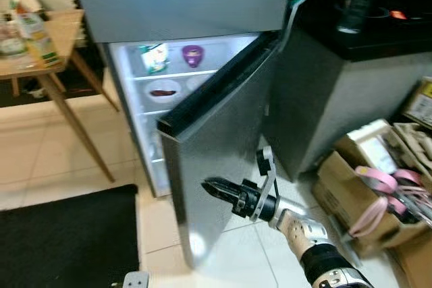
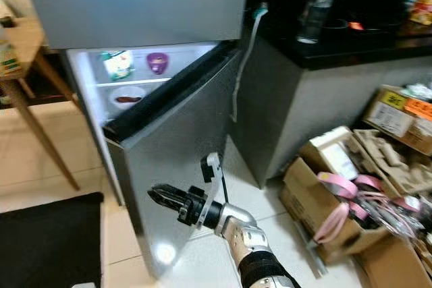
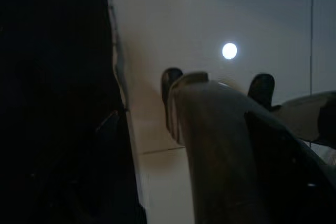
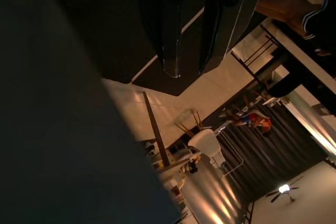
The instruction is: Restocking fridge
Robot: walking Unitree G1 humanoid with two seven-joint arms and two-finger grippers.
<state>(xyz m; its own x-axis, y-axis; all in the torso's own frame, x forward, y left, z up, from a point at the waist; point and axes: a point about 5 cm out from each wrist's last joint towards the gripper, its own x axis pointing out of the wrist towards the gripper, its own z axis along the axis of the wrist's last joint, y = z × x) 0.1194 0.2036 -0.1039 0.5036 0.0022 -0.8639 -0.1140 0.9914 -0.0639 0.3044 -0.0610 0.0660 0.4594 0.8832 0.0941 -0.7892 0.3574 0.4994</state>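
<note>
Tiled floor and cardboard boxes [image 1: 364, 193] surround the fridge [image 1: 182, 5], whose half-open lower door [image 1: 216, 166], likely heavy, rigid and slick-faced, is best pushed flat or hooked by its edge, where the right claw [image 1: 214, 189] sits with fingers together, empty.

The lit fridge interior [image 1: 169, 72] glows brightly (head views slightly soft), while both wrist views stay dim.

The silver right arm [image 1: 300, 227] has a black band and a gripper with two long black fingers [image 1: 214, 189].
</note>
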